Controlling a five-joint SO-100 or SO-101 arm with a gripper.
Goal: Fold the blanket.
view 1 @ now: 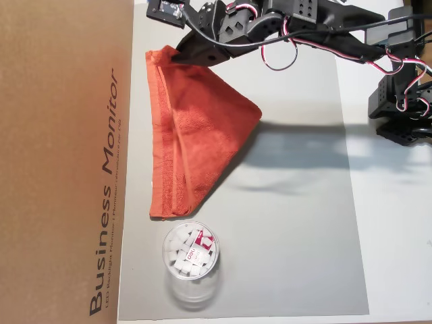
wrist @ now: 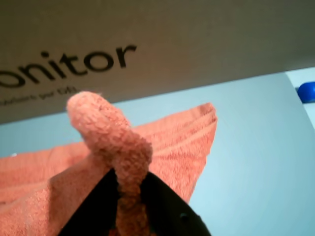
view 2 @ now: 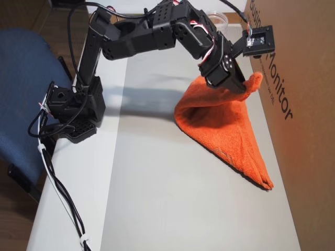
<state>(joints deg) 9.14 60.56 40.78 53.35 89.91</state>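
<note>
Grey mat (view 1: pixel 297 223) bears blanket (view 1: pixel 196 135), corner pinched by tool (wrist: pixel 129 196).

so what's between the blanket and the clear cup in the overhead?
Nothing: only a short strip of bare grey mat separates the blanket from the clear cup of white pieces, in an overhead view.

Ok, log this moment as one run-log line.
gripper: shut on blanket corner, lifted | blanket: orange-red, folded over into a triangle on grey mat | cardboard box: beside blanket | plastic cup: near blanket's end
</note>
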